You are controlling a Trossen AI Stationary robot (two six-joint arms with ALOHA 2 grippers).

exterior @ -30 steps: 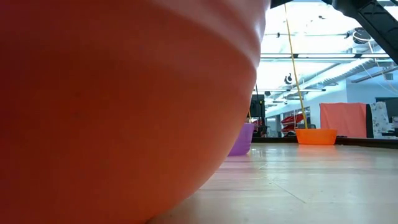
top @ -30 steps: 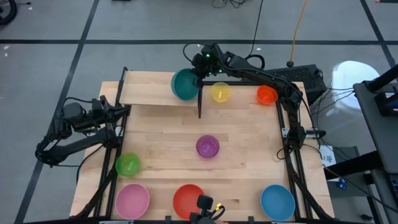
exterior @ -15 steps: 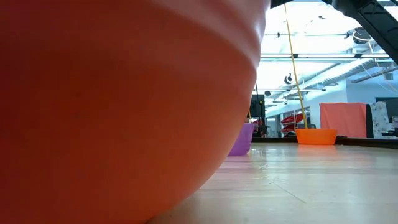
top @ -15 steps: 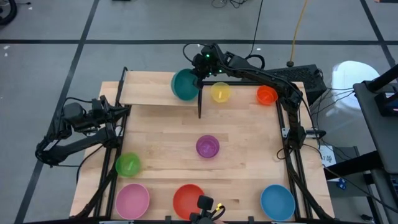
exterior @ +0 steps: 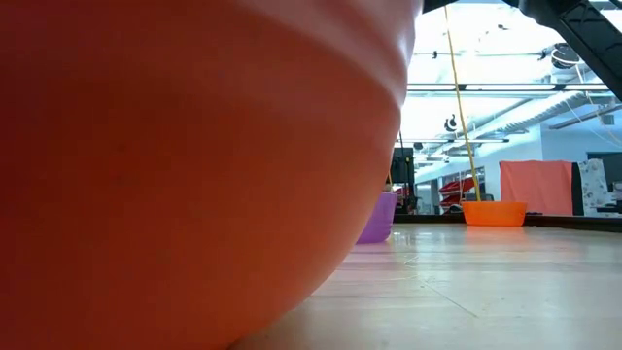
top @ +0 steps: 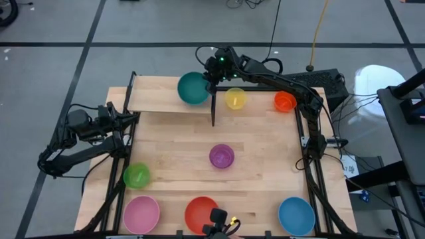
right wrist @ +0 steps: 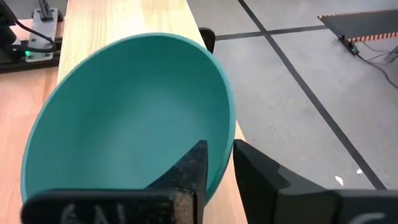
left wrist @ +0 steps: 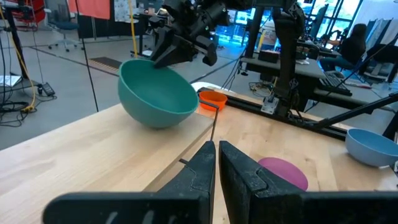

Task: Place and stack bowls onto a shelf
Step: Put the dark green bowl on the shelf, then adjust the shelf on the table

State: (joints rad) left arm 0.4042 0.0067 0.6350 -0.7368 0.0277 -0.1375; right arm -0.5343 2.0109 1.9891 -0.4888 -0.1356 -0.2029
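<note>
Right tool (top: 214,73) at the far side of the counter (top: 259,139), over the shelf's right end; its fingers (right wrist: 193,171) straddle the rim of the teal bowl (top: 193,88), one inside and one outside, slightly parted, and whether they still pinch the rim cannot be told. The bowl sits tilted on the shelf (top: 156,95). Left tool (left wrist: 216,163) waits at the counter's left edge, fingers nearly pressed together, holding nothing. Yellow bowl (top: 235,98) and orange bowl (top: 285,101) lie right of the shelf; purple bowl (top: 221,156) at centre; green bowl (top: 137,175), pink bowl (top: 141,214), red bowl (top: 200,214) and blue bowl (top: 296,214) along the near side.
</note>
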